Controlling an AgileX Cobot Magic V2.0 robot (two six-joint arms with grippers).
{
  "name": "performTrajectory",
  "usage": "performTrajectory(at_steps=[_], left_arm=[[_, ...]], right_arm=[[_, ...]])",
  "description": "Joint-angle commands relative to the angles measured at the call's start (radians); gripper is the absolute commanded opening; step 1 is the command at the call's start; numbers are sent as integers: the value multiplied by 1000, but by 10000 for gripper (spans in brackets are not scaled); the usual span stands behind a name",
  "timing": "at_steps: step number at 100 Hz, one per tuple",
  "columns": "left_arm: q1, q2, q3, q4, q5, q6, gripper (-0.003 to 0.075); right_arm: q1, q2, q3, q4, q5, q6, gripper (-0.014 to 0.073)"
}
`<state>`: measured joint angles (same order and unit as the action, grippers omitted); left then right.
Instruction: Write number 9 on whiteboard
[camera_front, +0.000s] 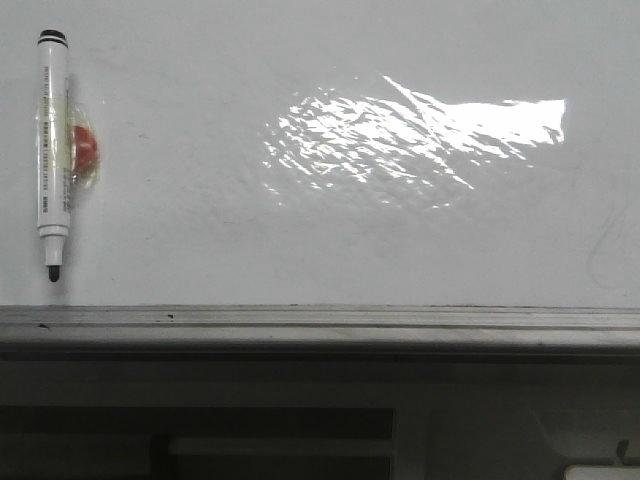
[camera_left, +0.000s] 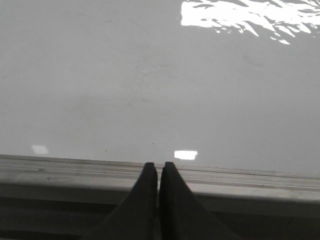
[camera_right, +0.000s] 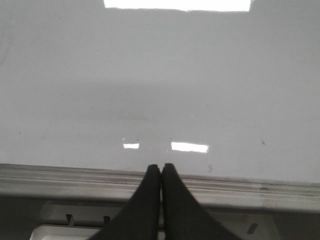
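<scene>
The whiteboard (camera_front: 330, 240) fills the front view, glossy white-grey with a bright glare patch (camera_front: 420, 130). No drawn number 9 shows on it in any view. A white marker (camera_front: 52, 150) with a black cap and black tip lies upright in the picture at the board's far left, taped to a red round piece (camera_front: 84, 148). Neither gripper shows in the front view. My left gripper (camera_left: 158, 165) is shut and empty, its tips over the grey tray rail (camera_left: 75, 172), board (camera_left: 150, 75) beyond. My right gripper (camera_right: 160, 166) is shut and empty over the same rail (camera_right: 250, 185).
The grey metal rail (camera_front: 320, 325) runs along the board's near edge. Below it is a dark frame with slots (camera_front: 280, 445) and a pale object at the bottom right corner (camera_front: 600, 472). A white slotted part (camera_right: 75, 220) lies under the right gripper.
</scene>
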<state>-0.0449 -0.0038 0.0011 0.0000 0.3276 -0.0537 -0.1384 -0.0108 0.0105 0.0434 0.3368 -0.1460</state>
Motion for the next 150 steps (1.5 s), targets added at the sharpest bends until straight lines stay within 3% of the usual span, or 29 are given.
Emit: performTrajectory(at_steps=[1, 132, 150], left_arm=[[-6, -25, 17, -7, -57, -5, -20], [-6, -25, 17, 0, -57, -5, -20], [-6, -25, 17, 68, -57, -5, -20]], right_arm=[[-7, -16, 29, -10, -12, -10, -41], [-7, -16, 29, -10, -12, -10, -41], [-7, -16, 29, -10, -12, -10, -41]])
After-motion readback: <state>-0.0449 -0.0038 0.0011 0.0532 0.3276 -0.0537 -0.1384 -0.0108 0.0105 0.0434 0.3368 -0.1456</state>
